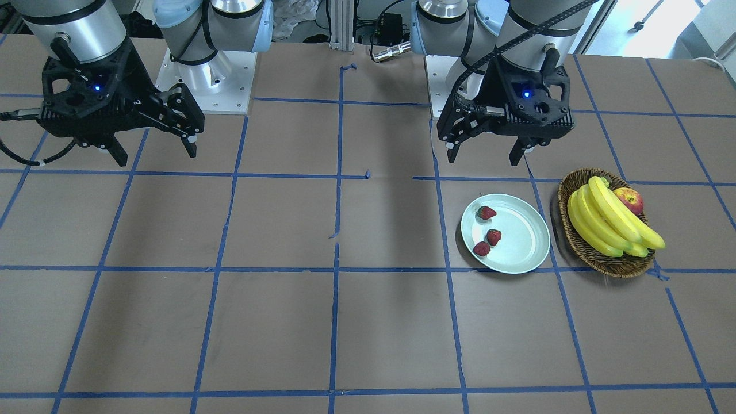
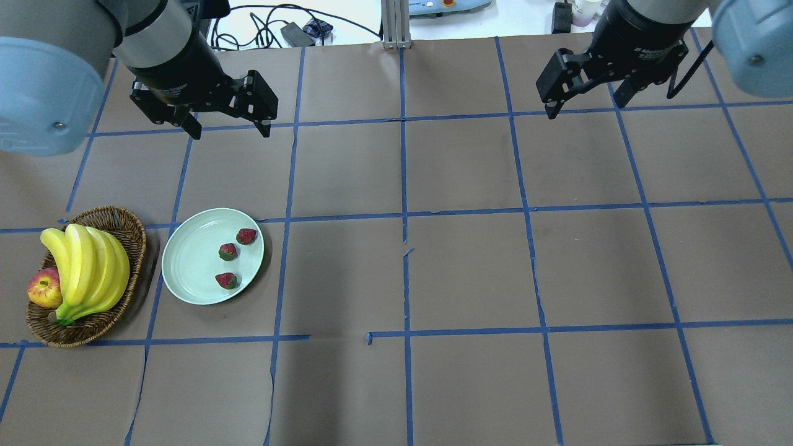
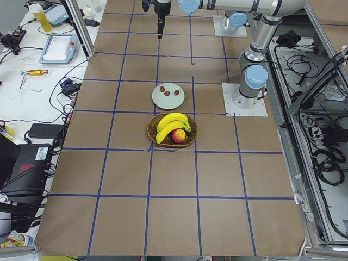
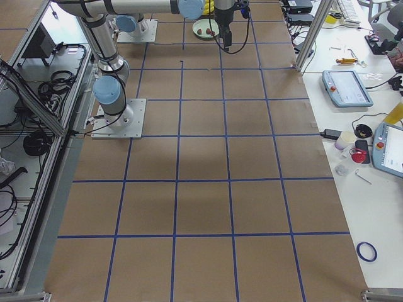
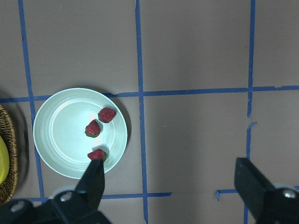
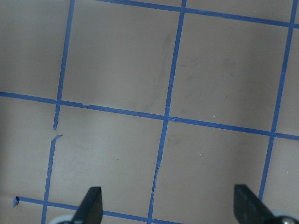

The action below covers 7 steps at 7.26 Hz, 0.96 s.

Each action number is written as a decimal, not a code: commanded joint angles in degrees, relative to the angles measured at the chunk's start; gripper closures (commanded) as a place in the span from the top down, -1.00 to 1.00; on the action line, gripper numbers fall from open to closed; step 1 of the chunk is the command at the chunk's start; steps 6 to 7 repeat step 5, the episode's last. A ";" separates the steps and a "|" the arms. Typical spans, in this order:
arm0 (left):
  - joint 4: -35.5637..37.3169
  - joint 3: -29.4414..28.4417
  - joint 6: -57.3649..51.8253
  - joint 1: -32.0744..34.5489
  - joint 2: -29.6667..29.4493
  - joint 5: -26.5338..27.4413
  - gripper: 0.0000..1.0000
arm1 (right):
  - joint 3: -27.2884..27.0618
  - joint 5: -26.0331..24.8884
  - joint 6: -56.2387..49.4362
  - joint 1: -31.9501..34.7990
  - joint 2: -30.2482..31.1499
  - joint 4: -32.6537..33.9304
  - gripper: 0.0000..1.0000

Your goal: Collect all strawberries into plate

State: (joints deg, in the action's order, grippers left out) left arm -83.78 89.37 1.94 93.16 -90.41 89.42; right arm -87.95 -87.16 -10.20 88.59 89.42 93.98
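Note:
Three small red strawberries (image 2: 228,251) (image 2: 246,236) (image 2: 226,280) lie inside the pale mint-green plate (image 2: 189,272) at the table's left. They show in the front view (image 1: 493,236) on the plate (image 1: 526,247) and in the left wrist view (image 5: 93,128) on the plate (image 5: 56,140). My left gripper (image 2: 227,130) is open and empty, raised above the table, farther from me than the plate; in the front view it (image 1: 484,156) hangs above the plate. My right gripper (image 2: 585,102) is open and empty, raised far to the right; it shows in the front view (image 1: 155,154).
A brown wicker basket (image 2: 124,229) with yellow bananas (image 2: 87,266) and a red-yellow apple (image 2: 44,288) stands just left of the plate. Blue tape lines grid the brown table. The robot bases (image 1: 207,69) stand at the near edge.

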 commanded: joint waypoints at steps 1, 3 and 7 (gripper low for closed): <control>-0.15 0.02 -0.01 0.00 0.06 0.05 1.00 | -0.03 -0.12 0.01 -0.08 -0.03 -0.29 1.00; -0.15 0.11 0.43 0.00 0.06 0.14 1.00 | 0.41 -0.12 -0.34 0.01 0.06 -0.29 1.00; -0.15 0.19 0.34 -0.08 0.06 0.31 1.00 | 0.67 -0.12 -0.52 0.01 0.14 -0.29 1.00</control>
